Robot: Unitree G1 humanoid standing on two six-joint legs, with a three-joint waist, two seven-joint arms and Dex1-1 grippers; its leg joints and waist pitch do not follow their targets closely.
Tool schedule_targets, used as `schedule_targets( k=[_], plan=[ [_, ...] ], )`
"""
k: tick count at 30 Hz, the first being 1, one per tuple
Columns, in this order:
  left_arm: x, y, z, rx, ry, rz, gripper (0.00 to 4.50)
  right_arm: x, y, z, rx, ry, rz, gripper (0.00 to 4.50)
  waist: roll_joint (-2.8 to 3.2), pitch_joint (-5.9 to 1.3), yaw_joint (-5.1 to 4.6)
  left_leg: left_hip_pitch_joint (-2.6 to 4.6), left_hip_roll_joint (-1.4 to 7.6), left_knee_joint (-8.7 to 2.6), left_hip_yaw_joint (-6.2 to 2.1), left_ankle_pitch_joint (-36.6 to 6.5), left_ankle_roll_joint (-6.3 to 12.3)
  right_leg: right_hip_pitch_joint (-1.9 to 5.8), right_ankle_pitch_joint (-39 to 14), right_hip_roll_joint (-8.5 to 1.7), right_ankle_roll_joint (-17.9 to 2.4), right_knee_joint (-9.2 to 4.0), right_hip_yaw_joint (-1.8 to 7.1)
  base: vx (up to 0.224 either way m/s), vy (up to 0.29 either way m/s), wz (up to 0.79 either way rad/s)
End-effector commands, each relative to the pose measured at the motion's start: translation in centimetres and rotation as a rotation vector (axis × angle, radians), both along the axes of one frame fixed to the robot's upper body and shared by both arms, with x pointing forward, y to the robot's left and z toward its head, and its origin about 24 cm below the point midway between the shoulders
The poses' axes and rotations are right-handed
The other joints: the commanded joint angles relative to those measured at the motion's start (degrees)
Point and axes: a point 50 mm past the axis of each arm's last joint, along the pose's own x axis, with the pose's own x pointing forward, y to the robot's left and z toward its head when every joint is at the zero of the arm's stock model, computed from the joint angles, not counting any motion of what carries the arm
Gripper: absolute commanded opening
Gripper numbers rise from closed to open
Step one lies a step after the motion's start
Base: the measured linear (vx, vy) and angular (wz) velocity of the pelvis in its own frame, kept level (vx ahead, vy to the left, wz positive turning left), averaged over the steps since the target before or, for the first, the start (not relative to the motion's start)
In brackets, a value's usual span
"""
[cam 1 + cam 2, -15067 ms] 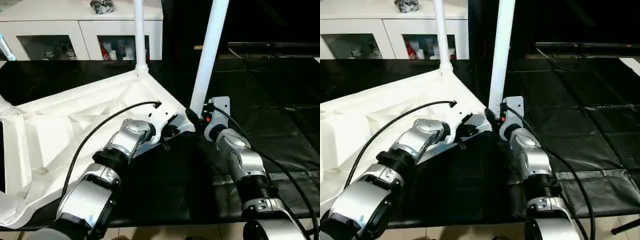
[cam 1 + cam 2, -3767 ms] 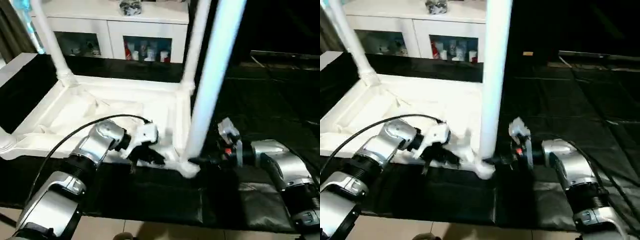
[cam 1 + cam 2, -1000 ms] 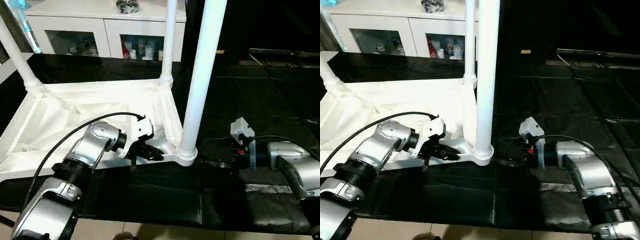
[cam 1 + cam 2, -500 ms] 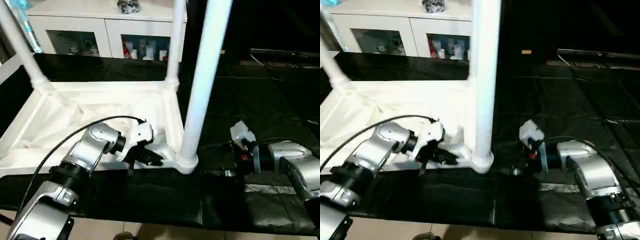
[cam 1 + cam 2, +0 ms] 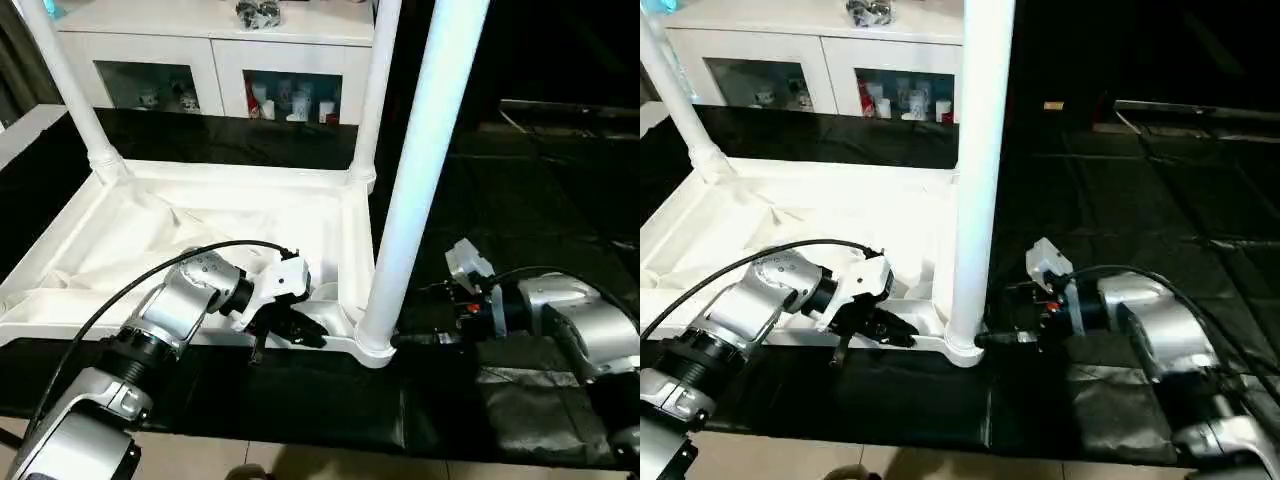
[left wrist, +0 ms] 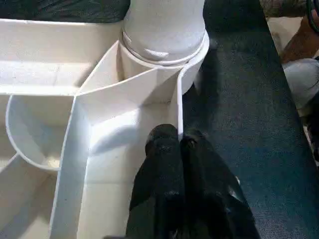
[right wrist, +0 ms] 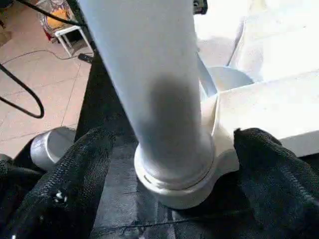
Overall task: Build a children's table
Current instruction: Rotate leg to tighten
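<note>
- Head views: tabletop (image 5: 200, 230) lies underside-up, centre-left of frame. Nearest leg (image 5: 420, 170) stands upright in the corner socket (image 5: 372, 345), long axis vertical. Right gripper (image 5: 1005, 318) has closed in on its base since a second ago; seating looks nearly done.
- Left wrist view: left gripper (image 6: 172, 142), fingers pressed together, bears on the rim by that socket.
- Right wrist view: fingers (image 7: 75, 164) spread, flanking the leg.

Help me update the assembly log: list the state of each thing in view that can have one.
tabletop: upside down on the black mat, ribbed underside up.
near leg: upright in its corner socket.
two far legs: upright in their sockets.
left gripper: shut, pinching the tabletop's rim wall.
right gripper: open, fingers either side of the near leg's base.
cabinet: doors shut.
</note>
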Motion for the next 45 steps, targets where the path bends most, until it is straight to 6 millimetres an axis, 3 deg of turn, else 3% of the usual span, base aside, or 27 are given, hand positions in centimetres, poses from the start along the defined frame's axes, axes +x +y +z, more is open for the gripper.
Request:
schedule_targets(
  k=[1,2,4,6,17,28,30,33,38,42,45],
  plan=[
    [-0.1,-1.1,1.3,-0.028,-0.040,-0.077,0.00,0.4,0.6,0.4,0.010,-0.014,0.039,3.67,-0.60,-4.37,-0.42,0.72,1.47,-3.79,0.12,-12.4,2.41,2.90,-18.2,-3.15,-11.1,-3.42,2.45,0.000,0.000,0.00],
    [-0.1,-1.1,1.4,-0.028,-0.041,-0.075,0.00,0.5,0.8,0.4,0.015,-0.011,0.046,3.54,-0.34,-4.37,-0.39,0.75,1.49,-3.82,0.06,-12.5,2.32,2.90,-17.8,-3.11,-11.3,-3.35,2.46,0.000,0.000,0.00],
    [0.0,-1.1,1.4,-0.029,-0.043,-0.068,0.00,0.5,1.2,0.4,0.023,-0.012,0.056,3.34,-0.48,-4.41,-0.46,0.83,1.49,-3.81,0.10,-12.7,2.21,2.88,-17.3,-3.07,-11.4,-3.32,2.48,0.000,0.000,0.00],
    [0.1,-1.0,1.5,-0.029,-0.045,-0.062,0.00,0.5,1.4,0.4,0.026,-0.014,0.061,3.21,-0.08,-4.42,-0.38,0.83,1.51,-3.84,0.04,-13.1,1.96,2.90,-17.0,-3.08,-11.6,-3.30,2.48,0.000,0.000,0.00],
    [0.2,-0.8,1.6,-0.033,-0.049,-0.035,0.00,0.3,1.7,0.1,0.040,-0.008,0.077,2.22,-0.06,-4.43,-0.41,0.80,1.41,-3.88,-0.01,-13.9,1.54,3.03,-17.2,-2.99,-11.6,-3.35,2.43,0.000,0.000,0.00],
    [0.4,-0.7,1.6,-0.036,-0.053,-0.020,0.00,0.2,1.9,0.2,0.049,-0.001,0.085,1.99,0.15,-4.45,-0.40,0.84,1.40,-3.84,-0.02,-14.3,1.43,3.05,-16.2,-2.94,-12.2,-3.26,2.45,0.000,0.000,0.00],
    [0.4,-0.7,1.6,-0.036,-0.053,-0.015,0.00,0.1,1.9,0.1,0.053,0.001,0.084,1.99,0.40,-4.47,-0.34,0.89,1.40,-3.85,-0.07,-14.6,1.31,3.03,-16.3,-2.95,-12.2,-3.24,2.44,0.000,0.000,0.00],
    [1.0,-0.8,1.6,-0.042,-0.060,0.063,0.00,-0.1,2.4,0.0,0.077,0.005,0.064,1.99,0.28,-4.42,-0.38,0.96,1.39,-3.88,-0.04,-15.2,1.12,2.99,-16.9,-2.91,-12.0,-3.34,2.45,0.000,0.000,0.00],
    [1.9,-1.0,1.6,-0.060,-0.080,0.175,0.00,0.2,2.8,-0.4,0.071,0.004,-0.025,1.97,0.14,-4.11,-0.45,1.15,1.15,-3.90,-0.12,-17.2,0.35,2.76,-22.3,-3.02,-10.3,-3.97,2.35,0.000,0.000,0.00],
    [3.2,-2.0,1.9,-0.106,-0.100,0.364,0.00,1.6,4.3,-1.1,0.034,-0.050,-0.268,1.95,0.02,-3.86,-1.09,1.13,0.64,-3.93,-0.33,-18.6,-0.67,2.66,-29.3,-3.08,-6.9,-4.93,1.94,0.000,0.000,0.00],
    [3.8,-2.8,2.1,-0.127,-0.102,0.457,0.00,2.5,5.7,-1.4,0.030,-0.051,-0.404,1.92,0.23,-3.79,-2.58,0.59,0.38,-4.07,-0.65,-18.5,-1.26,2.75,-30.6,-2.88,-5.5,-5.10,1.58,0.000,0.000,0.00]
  ],
)
